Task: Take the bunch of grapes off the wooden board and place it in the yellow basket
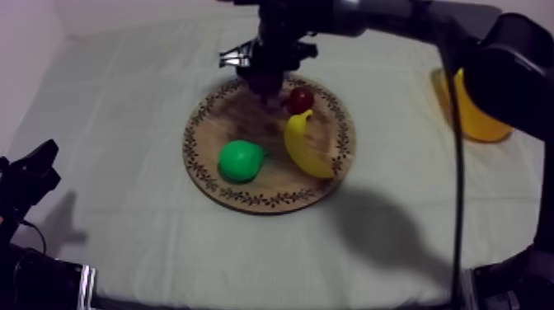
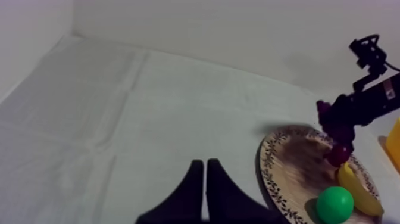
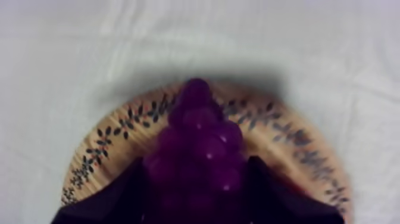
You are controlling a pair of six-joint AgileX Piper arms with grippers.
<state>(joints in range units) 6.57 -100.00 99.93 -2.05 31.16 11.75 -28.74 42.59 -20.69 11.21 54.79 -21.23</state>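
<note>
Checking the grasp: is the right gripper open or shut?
Shut on the bunch of grapes: right gripper fingers hug both sides, over the wooden board.

One wooden board (image 1: 264, 200); one yellow basket (image 1: 476, 122); one banana (image 1: 307, 148); one pear (image 1: 240, 160); one small red fruit (image 1: 300, 100); one bunch of grapes (image 3: 199, 149).

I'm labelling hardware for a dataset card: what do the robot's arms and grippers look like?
Both arms are mostly black. The right arm has bulky rounded black joints and a smooth grey tubular link. The left gripper has two flat black fingers tapering to narrow tips; the right gripper also has black fingers.
</note>
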